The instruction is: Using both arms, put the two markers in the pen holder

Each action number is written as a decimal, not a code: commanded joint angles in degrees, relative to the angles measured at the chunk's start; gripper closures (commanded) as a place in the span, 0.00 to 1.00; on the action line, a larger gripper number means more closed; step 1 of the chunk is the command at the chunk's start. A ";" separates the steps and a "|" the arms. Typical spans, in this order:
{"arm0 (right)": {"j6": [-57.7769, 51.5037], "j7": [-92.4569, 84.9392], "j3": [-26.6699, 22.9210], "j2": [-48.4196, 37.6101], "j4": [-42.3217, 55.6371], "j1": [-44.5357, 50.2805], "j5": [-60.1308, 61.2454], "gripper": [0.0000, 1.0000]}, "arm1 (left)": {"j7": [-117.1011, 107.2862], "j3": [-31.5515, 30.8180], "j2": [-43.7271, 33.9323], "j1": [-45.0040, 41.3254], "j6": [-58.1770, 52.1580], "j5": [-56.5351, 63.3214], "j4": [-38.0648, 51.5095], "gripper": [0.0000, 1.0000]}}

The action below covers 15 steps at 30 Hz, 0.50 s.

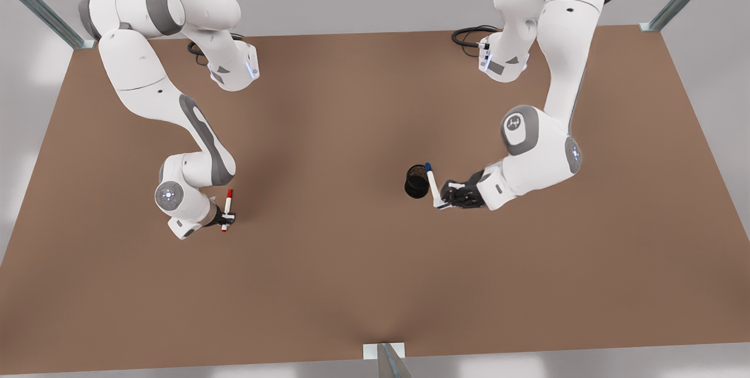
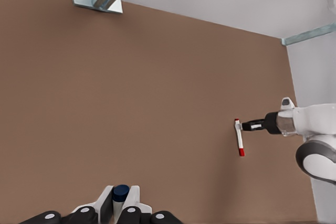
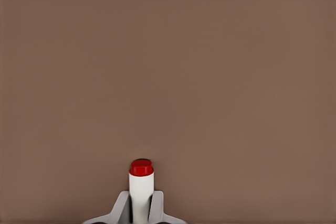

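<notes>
At the near edge of the flat brown table [image 1: 351, 284] a small pale metal bracket [image 1: 384, 350] anchors a frame post, and beyond it the two white jointed arms reach in from the far side. On the front view's right, the left pincer [image 1: 446, 197] is clamped on the slim white-barrelled marker with the dark blue cap [image 1: 432, 186]; the wrist view looks down its barrel, the blue cap [image 2: 121, 192] sitting between the two pale fingers [image 2: 104, 204]. That marker is tilted, its blue cap up and leaning toward the small black cylindrical mesh pen holder [image 1: 416, 182], which stands upright on the table just beside it, near the middle of the surface. The cap end lies at the cup's rim on the side facing the pincer; whether they touch I cannot tell. On the front view's left, well apart from the cup, the right pincer [image 1: 227, 218] is closed on the slim white marker with the red cap and red end [image 1: 227, 209], gripping it low on the barrel, the red cap pointing away from the near edge. From the right wrist, the red cap [image 3: 141, 168] rises between the grey fingers [image 3: 119, 208] over bare brown tabletop.
</notes>
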 commanded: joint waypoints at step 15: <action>-23.22 7.48 10.87 -7.78 17.29 1.03 -1.16 0.78 | 107.96 -0.10 -1.95 -1.70 7.33 -28.81 -13.17 0.79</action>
